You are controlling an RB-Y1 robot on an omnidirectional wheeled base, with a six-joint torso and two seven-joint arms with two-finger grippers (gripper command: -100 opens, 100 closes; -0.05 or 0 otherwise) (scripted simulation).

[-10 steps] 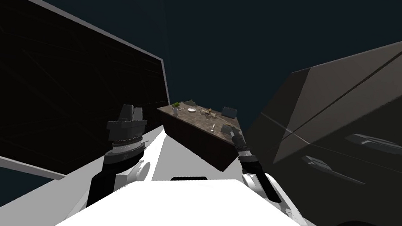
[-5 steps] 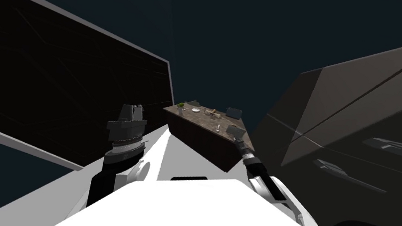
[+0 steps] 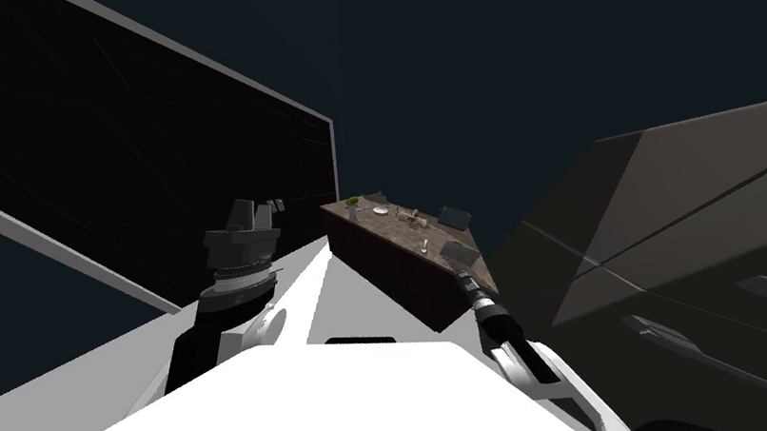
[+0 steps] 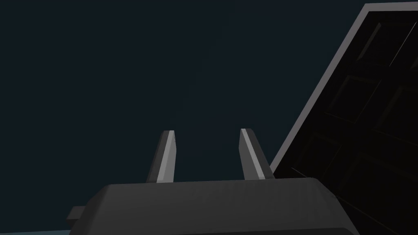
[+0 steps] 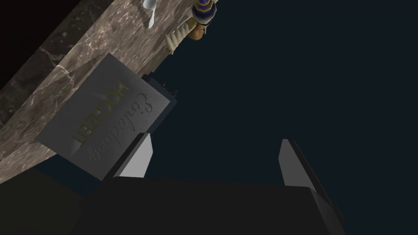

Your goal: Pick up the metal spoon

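Observation:
The spoon (image 3: 424, 244) is a small pale thing lying on the brown marbled table top (image 3: 389, 228), toward its near right side. In the right wrist view its light bowl (image 5: 149, 12) lies on the marble (image 5: 53, 81), well beyond my fingers. My right gripper (image 3: 458, 255) hovers at the table's near right corner, open (image 5: 214, 159) with nothing between its fingers, beside a grey lettered card (image 5: 110, 118). My left gripper (image 3: 261, 213) is raised at my left side, away from the table, open (image 4: 208, 153) and empty.
On the table stand a white plate (image 3: 380, 210), a green plant (image 3: 353, 200), a dark box (image 3: 456, 216) and small ornaments (image 5: 202, 12). A dark framed panel (image 3: 94, 143) stands at the left. A dark cabinet with handles (image 3: 709, 279) stands at the right.
The whole head picture has shifted and rolled, so my body has turned; the table sits further right in view. My right gripper stays over the table's near right corner.

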